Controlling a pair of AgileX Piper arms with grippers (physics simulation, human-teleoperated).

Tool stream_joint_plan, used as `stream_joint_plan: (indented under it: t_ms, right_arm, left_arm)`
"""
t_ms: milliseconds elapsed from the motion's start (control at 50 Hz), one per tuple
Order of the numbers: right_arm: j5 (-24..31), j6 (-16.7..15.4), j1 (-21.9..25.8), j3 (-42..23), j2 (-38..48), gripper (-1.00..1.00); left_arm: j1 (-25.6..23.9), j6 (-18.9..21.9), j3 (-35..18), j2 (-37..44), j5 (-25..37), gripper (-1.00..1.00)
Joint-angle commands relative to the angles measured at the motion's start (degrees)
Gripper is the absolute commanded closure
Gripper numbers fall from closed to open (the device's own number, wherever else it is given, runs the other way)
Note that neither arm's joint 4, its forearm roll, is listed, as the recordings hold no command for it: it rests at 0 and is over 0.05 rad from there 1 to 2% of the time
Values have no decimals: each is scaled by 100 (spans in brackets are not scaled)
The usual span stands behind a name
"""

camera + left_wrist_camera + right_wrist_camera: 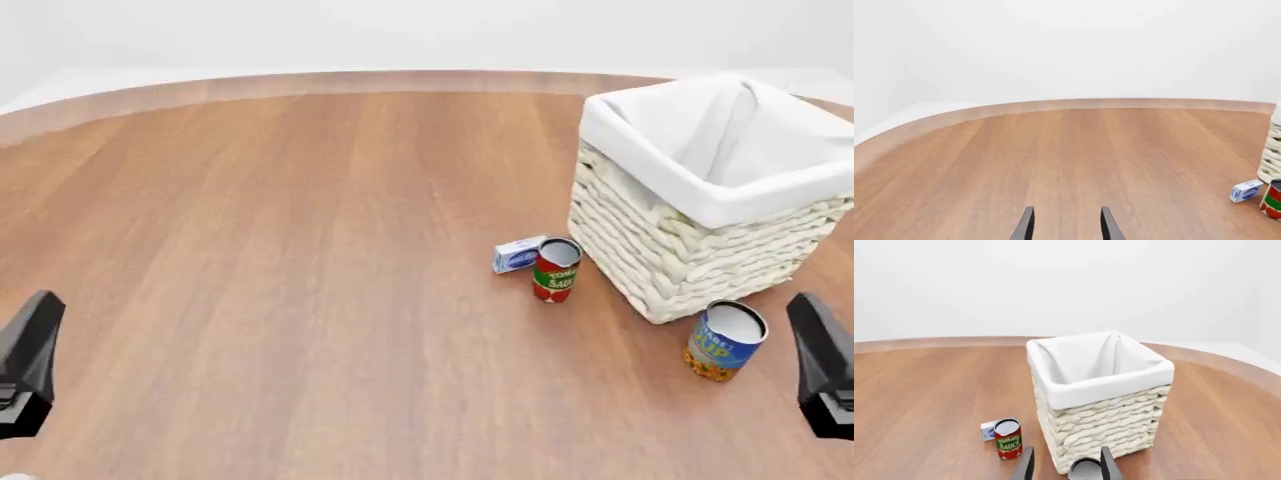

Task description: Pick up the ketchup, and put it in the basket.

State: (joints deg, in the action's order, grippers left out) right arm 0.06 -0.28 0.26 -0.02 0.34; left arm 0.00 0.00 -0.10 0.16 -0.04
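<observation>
Both end effectors sit right at the bottom edge of the front view, left end effector point(27, 365) in the low left corner and right end effector point(825, 365) in the low right, each just a dark block there. The wrist views are clearer: the left end effector point(1065, 225) has its two dark fingers apart with only bare wood between them, and the right end effector point(1065, 465) is spread the same way, holding nothing.

Next up from the right end effector is the blue-and-orange soup can point(725, 341), standing upright just beside the basket's near corner. In the right wrist view its grey top point(1084, 467) pokes up between the fingers, but I can't tell if anything touches it.

The basket point(674, 255) is the big cream wicker one with white cloth lining folded over the rim, on the right side of the wooden counter point(267, 250). Its lining looks bare from what the right wrist view shows of the inside point(1081, 360).

Left of the basket stands a tomato sauce can point(555, 269), red and green, upright, and a small blue-and-white box point(518, 254) lies right against it on its far-left side.

Ketchup: not visible in any of the three views, so can't say where it is.
</observation>
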Motion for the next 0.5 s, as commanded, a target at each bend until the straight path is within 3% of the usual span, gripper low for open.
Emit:
stream_joint_plan:
  t_ms: [20,240,260,500]
  right_arm:
    - [-27,-100,81,-1,69,-100]
    - [-302,-199,250,-5,387,-100]
    - [-629,-502,799,-45,709,-100]
    - [-710,-553,930,-51,808,-100]
  left_arm:
    - [0,0,-15,25,-6,-100]
    - [0,0,-15,25,-6,-100]
    - [0,0,-15,25,-6,-100]
    - [0,0,-15,25,-6,-100]
